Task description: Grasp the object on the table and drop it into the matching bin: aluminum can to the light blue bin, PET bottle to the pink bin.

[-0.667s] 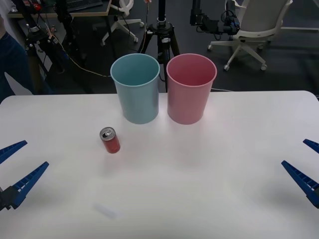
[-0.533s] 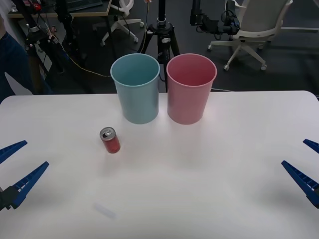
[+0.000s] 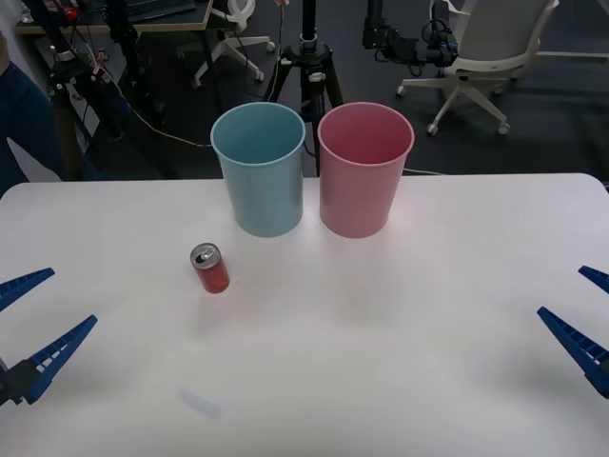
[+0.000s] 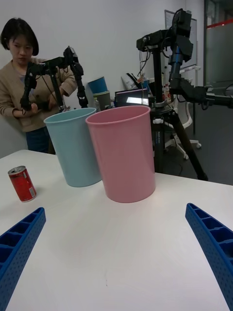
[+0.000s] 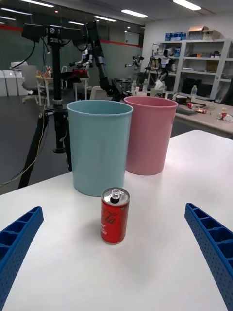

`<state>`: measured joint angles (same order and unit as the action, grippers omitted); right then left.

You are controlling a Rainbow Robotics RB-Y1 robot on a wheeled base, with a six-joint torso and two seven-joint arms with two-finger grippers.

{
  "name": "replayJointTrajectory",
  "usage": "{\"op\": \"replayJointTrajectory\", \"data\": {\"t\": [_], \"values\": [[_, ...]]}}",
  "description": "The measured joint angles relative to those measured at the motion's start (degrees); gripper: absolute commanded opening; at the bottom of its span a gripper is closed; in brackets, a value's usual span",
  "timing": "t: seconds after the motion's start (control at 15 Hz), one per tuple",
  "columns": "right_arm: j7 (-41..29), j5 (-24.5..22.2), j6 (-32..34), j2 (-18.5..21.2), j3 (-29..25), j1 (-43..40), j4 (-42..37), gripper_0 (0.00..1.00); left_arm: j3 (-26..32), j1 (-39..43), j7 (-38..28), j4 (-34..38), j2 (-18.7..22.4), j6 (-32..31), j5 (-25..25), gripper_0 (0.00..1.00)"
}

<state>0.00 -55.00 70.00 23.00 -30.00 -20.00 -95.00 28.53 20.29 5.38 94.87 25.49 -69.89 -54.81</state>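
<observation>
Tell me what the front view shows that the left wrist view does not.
Front view alone: the open right claw, at the right side of the table, and the bins' open mouths from above. Left wrist view alone: the can close up from the side, standing upright. Both share: the left claw, the can, the blue bin behind it, and the pink bin beside that.

Can (image 3: 210, 268) upright on table (image 3: 400, 362), ahead-right of left gripper (image 3: 29, 328), well apart. Bins behind can: blue bin (image 3: 259, 169) left, pink bin (image 3: 365, 169) right, just beside.
</observation>
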Motion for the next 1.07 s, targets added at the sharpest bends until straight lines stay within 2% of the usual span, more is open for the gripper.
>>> {"op": "replayJointTrajectory", "data": {"t": [0.67, 1.07], "values": [[0.0, 0.0, 0.0, 0.0, 0.0, 0.0, 0.0, 1.0, -8.3, -5.0, 15.5, -14.5, 3.5, 0.6, 2.7, 1.0], [0.0, 0.0, 0.0, 0.0, 0.0, 0.0, 0.0, 1.0, -15.5, -13.6, 17.6, -25.8, 3.5, 0.6, 1.4, 1.0]]}}
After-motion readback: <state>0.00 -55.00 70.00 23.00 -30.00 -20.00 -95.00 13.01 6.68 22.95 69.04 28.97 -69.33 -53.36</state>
